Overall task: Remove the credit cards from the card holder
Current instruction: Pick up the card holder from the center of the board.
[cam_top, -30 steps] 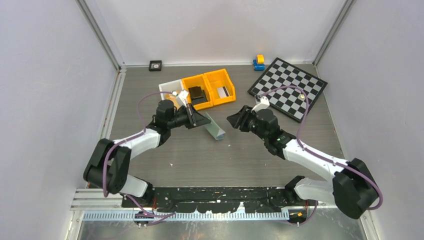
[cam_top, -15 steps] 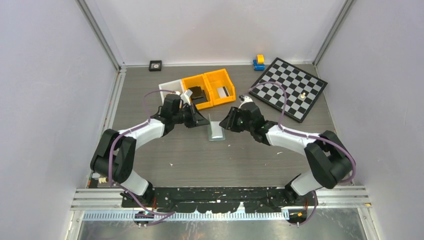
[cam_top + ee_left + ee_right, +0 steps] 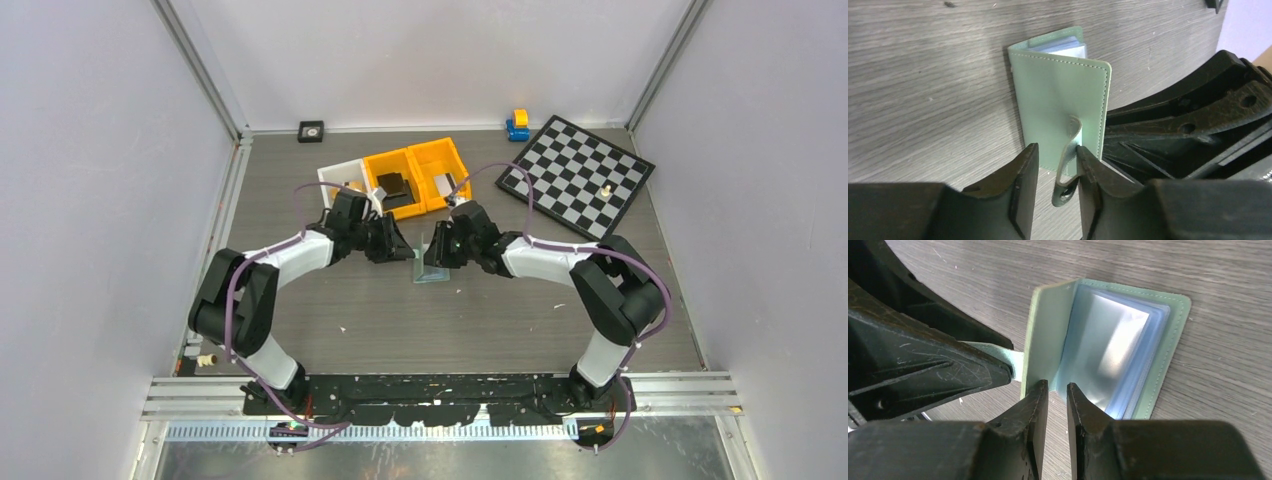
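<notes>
The pale sage-green card holder (image 3: 431, 266) lies on the table between my two grippers, its cover raised part-way. In the left wrist view the cover (image 3: 1058, 95) faces me; its strap tab (image 3: 1070, 142) hangs between my left gripper's (image 3: 1055, 150) open jaws, against the right finger. In the right wrist view the glossy light-blue sleeves (image 3: 1110, 350) show inside the holder (image 3: 1168, 345). My right gripper (image 3: 1057, 385) is narrowly open at the raised cover's near edge, with bare table in the gap. I cannot make out a card in the sleeves.
Two orange bins (image 3: 420, 178) and a white bin (image 3: 338, 177) stand just behind the holder, with dark items inside. A checkerboard (image 3: 578, 175) lies at the back right, a blue-and-yellow toy (image 3: 517, 124) at its back left. A small black square (image 3: 311, 130) sits by the back wall.
My right arm has swung left, up to the holder. My left gripper has come down. The holder has settled onto the table with its cover raised between the two grippers.
</notes>
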